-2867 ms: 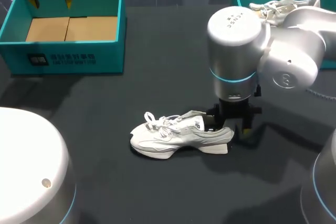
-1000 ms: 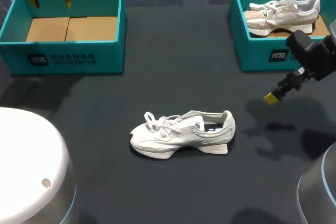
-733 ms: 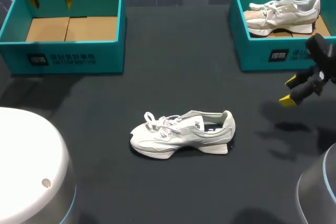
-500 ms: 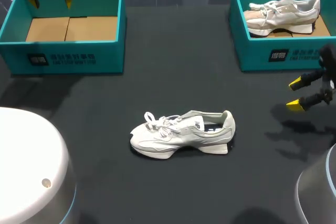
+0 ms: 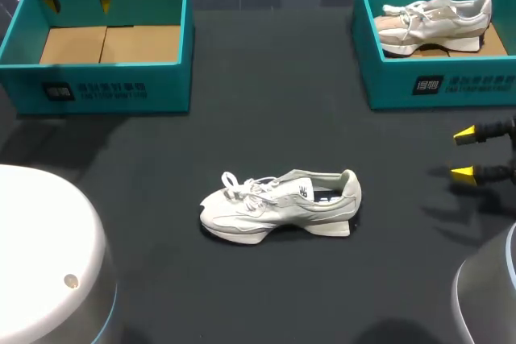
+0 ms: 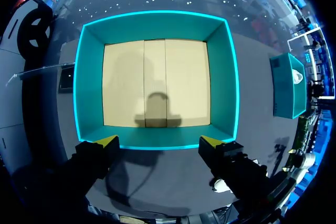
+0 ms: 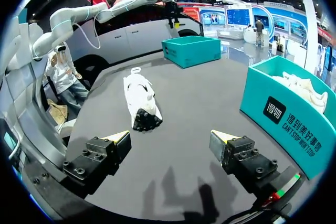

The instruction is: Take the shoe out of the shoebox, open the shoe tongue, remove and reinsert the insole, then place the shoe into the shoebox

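When looking for the white shoe (image 5: 278, 205), find it out of any box, near the middle of the dark table (image 5: 266, 110), standing on its sole. Laces and toe toward my left arm's side, heel toward my right arm's side; dark inside showing at the collar. Touched by neither gripper.

Off to the shoe's heel side, well apart from it and close to the table's right edge, find the right gripper (image 5: 463, 154): fingers spread wide, gripping nothing. From the right wrist view, see the shoe ahead of those fingers, heel end nearest, with bare tabletop between.

Beyond that gripper, at the far right of the table, note the right shoebox (image 5: 391, 86), teal, holding a second white shoe (image 5: 435, 15) on its cardboard floor.

Across at the far left, note the left shoebox (image 5: 161, 86), teal too, showing its brown cardboard floor. Above its near side, find the left gripper (image 5: 78, 2), fingers spread wide with nothing held. From the left wrist view, looks straight down into that box, both yellow tips over the one wall, apart from it.
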